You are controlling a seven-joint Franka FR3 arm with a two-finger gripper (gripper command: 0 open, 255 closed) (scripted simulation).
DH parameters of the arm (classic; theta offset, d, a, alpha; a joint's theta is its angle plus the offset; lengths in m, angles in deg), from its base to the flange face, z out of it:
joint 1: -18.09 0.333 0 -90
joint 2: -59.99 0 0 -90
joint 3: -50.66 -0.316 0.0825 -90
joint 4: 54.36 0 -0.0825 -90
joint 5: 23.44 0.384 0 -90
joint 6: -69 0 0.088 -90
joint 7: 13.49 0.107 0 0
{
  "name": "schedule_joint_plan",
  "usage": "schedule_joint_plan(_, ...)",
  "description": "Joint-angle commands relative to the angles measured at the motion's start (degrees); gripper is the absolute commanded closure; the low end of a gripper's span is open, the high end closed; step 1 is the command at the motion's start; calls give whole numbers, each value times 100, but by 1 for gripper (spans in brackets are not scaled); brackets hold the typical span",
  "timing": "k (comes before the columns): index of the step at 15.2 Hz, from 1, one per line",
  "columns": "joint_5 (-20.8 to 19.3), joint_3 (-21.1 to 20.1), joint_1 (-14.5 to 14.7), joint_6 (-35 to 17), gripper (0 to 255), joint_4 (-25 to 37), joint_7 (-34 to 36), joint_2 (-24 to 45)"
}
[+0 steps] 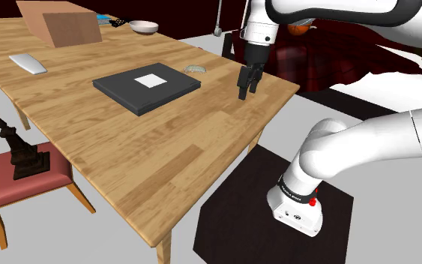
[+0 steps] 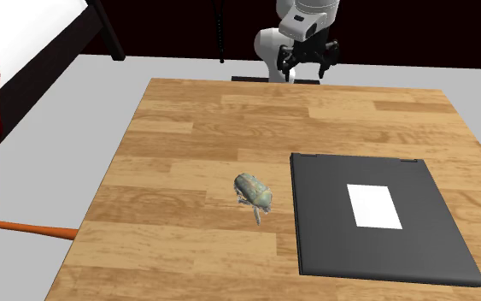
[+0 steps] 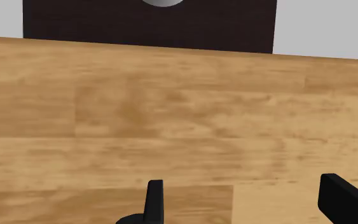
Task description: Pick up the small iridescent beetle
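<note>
**Ana:** What took up most of the scene?

**Ben:** A wooden table (image 1: 164, 150), with a flat black case (image 1: 127, 88) bearing a white label lying on it. I'll place everything else from that case.

**Ana:** And the robot?

**Ben:** The white arm (image 1: 366, 142) rose from its stand off the table's edge, on the side of the case that faces the stand. It bent over the wood there.

**Ana:** Anything else big?

**Ben:** A brown cardboard box (image 1: 63, 24) stood well apart from the case, toward the table's far end in the shoulder view.

**Ana:** How was the hand?

**Ben:** The gripper (image 1: 247, 91) hung above the tabletop near that stand-side edge, well apart from the case. Its fingers (image 3: 153, 197) were spread wide over bare wood, clasping nothing.

**Ana:** And the beetle?

**Ben:** The beetle (image 2: 253, 190) was small, with a pale greenish sheen. It sat on the table just beside the case's long edge, at the second exterior view's left of the case. It was not touching the case, and it was well apart from the gripper.
</note>
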Motion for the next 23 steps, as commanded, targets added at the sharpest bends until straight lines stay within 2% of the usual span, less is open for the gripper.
schedule_joint_plan(1,0,0,0,0,0,0,0,0)
schedule_joint_plan(7,-350,435,5,-608,0,657,-881,1168)
schedule_joint_plan(12,-472,738,46,-973,0,1406,-1579,2185)
schedule_joint_plan(18,-423,1017,88,-1207,0,2546,-2396,3440)
schedule_joint_plan(23,-253,1158,63,-1210,0,3719,-3050,4527)
